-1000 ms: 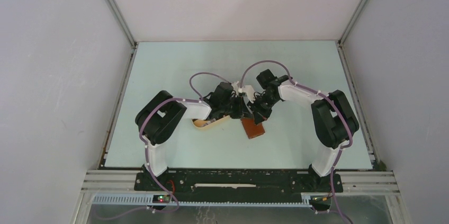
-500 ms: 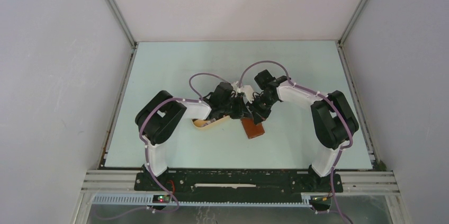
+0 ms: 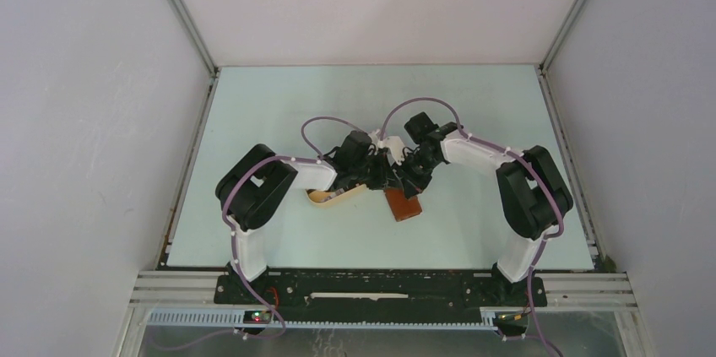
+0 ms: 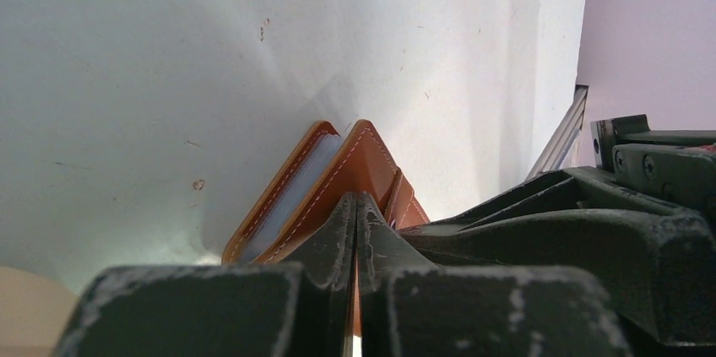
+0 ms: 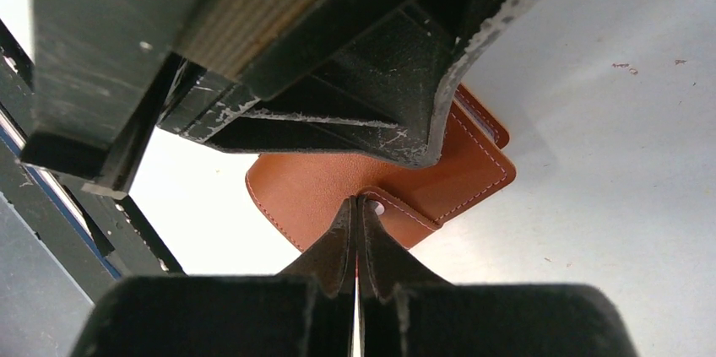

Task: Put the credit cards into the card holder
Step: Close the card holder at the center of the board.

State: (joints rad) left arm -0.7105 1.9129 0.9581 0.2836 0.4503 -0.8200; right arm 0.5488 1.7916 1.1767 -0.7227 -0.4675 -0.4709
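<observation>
The card holder (image 3: pixel 405 205) is a reddish-brown leather wallet on the table between the two arms. In the left wrist view it (image 4: pixel 365 154) stands partly open, showing greyish pockets (image 4: pixel 297 186). My left gripper (image 4: pixel 355 198) is shut, with a strip of its leather between the fingers. In the right wrist view the card holder (image 5: pixel 300 188) lies just ahead. My right gripper (image 5: pixel 355 202) is shut at its snap tab (image 5: pixel 397 213), with a thin reddish edge between the fingers. Both grippers (image 3: pixel 387 178) (image 3: pixel 405 181) meet over it. No credit cards are clearly visible.
The oval cream tray (image 3: pixel 331 198) lies just left of the card holder, partly under my left arm; its contents are hidden. My left gripper's body (image 5: pixel 338 78) fills the top of the right wrist view, very close to my right gripper. Grey walls enclose the table.
My right wrist has shifted slightly left, closer to my left gripper. The card holder and my left arm have hardly moved.
</observation>
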